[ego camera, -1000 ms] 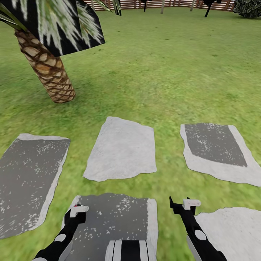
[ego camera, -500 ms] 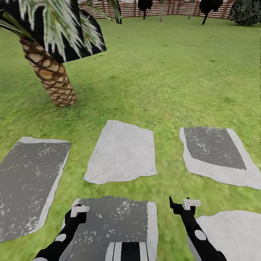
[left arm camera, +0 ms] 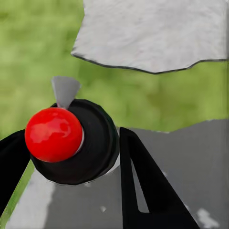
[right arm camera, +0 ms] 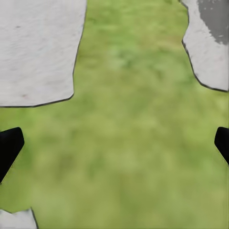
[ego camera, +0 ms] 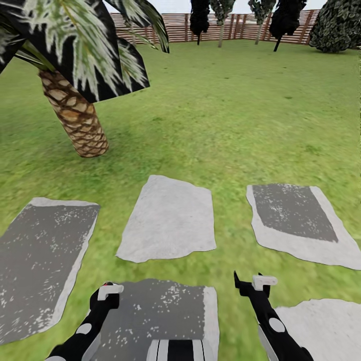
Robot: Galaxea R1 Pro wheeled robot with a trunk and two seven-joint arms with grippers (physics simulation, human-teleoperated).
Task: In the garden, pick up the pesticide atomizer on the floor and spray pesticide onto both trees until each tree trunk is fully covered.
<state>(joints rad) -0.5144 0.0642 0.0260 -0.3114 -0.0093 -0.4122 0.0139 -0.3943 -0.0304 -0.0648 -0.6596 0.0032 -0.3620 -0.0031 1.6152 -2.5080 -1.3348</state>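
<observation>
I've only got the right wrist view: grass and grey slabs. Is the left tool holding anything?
Observer: Yes, the left tool grips a black atomizer with a red knob.
Operator: What's ahead of us?
Observer: A short palm ahead on the left, open lawn beyond.
Operator: And the garden's far edge?
Observer: A slatted wooden fence, dark trees in front of it.

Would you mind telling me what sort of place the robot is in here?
Most likely a fenced garden: a wide grass lawn, grey stone pavers set into it, a palm nearby, and a brown slatted wooden fence along the far edge.
</observation>
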